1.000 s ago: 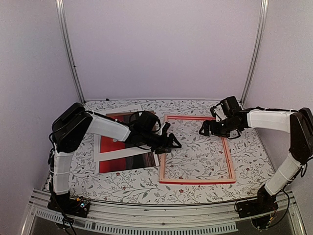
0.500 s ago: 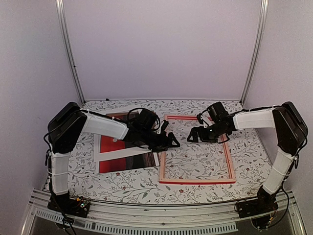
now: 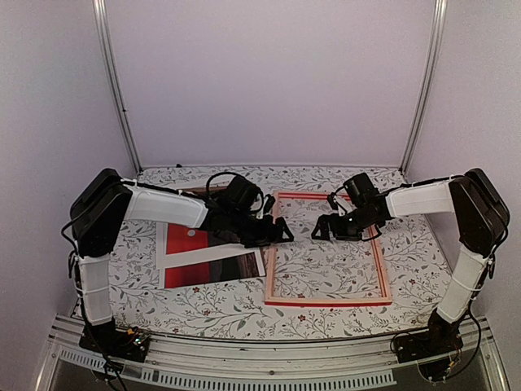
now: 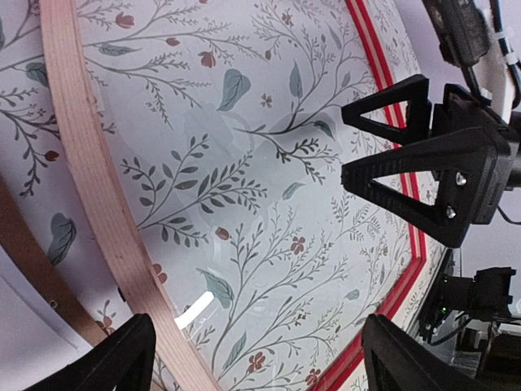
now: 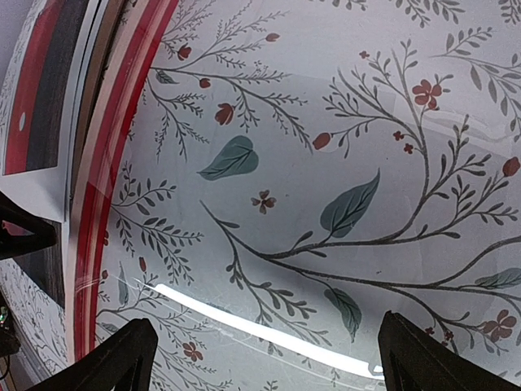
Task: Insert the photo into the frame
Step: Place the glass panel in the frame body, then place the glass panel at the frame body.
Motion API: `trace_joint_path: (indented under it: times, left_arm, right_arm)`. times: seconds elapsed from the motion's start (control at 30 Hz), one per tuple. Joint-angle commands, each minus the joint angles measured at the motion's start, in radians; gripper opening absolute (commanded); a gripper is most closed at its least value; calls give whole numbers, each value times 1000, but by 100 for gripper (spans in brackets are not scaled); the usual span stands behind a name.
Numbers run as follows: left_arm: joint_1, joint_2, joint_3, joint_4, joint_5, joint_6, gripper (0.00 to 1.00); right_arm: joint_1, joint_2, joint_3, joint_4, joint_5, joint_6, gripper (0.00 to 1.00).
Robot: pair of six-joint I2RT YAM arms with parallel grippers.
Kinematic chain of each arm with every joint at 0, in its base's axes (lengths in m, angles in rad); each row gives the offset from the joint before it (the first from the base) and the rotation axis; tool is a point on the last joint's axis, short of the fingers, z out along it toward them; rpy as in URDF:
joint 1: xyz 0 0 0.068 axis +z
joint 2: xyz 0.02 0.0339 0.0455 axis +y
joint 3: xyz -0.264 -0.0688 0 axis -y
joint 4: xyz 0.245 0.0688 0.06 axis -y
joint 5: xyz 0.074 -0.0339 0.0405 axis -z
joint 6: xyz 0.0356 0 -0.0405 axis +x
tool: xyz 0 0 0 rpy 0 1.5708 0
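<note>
Looks like an early step: readying the frame (image 3: 326,302) before any handling of the photo (image 3: 191,275); finds the frame flat on the worktop (image 3: 423,277), right of centre, with pale wood on its left rail and red on the other 3; shows the floral cloth through the opening, with a sheen in both wrist views that hints at a clear pane, though cannot confirm one.

Finds the photo flat as well, just beside the frame's left rail, red half and dark half both face up, with a white sheet (image 3: 160,244) showing along its left side; neither inside the frame nor gripped, so puts the task near its start.

Shows the left end effector (image 3: 281,232) spread wide and empty, poised over the left rail toward its far end; cannot tell whether it touches the wood. Shows the right end effector (image 3: 319,230) spread to its fullest and empty too, hovering low over the far part of the opening; sets the 2 facing each other, near but apart.

Calls next, as a judgement, for 1 of 2 things: closing on the rail to shift or steady the frame, or turning the left arm toward the photo. Demands, for the photo, a low approach at a free edge or corner, since a thin print flat on cloth offers little to pinch; probably needs a corner lifted first, then a level carry over the rail and a square drop into the opening, with the right arm holding the frame steady.
</note>
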Motion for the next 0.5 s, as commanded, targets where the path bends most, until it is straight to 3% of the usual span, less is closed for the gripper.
trace_joint_path:
  times: [0.0,0.47]
  left_arm:
    - [-7,-46,-14,-31,-49,29,91]
    - [-17,-70,8,-71,-195,102,91]
  right_arm:
    - [4,17,-11,13,5,2,99]
    - [4,21,-6,-49,55,-9,99]
